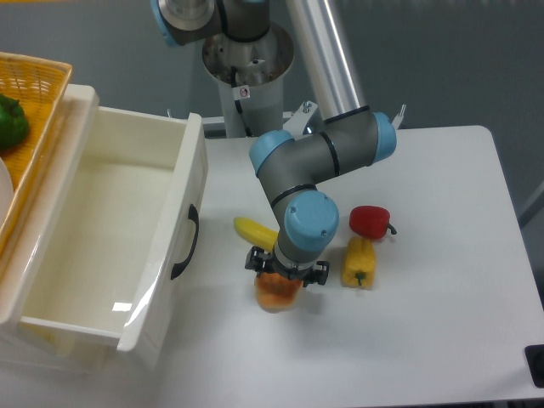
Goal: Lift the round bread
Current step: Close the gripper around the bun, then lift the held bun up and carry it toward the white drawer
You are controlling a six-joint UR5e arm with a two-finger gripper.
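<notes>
One hand [286,278], straight over the round bread [277,291], which sits on the white counter [442,212] near centre, at about 8 o'clock from the yellow pepper [359,263]. Wrist body covers the bread's top half but both fingers show, and the hand is open; can't tell whether it has hold of the bread. Risks, as judgement: lumpy lobed bun could squirt out if fingers land off-centre on a lobe; the yellow object [255,229] poking out at 11 o'clock of the bread is close and could get nudged. Red pepper [370,222] at 12 o'clock of the yellow one looks safely apart. Bread looks slightly blurred, contact with counter unclear. White bin [183,221] at 9 o'clock and wicker basket [42,76] with a green item [12,121] are cut off by the frame edge.
</notes>
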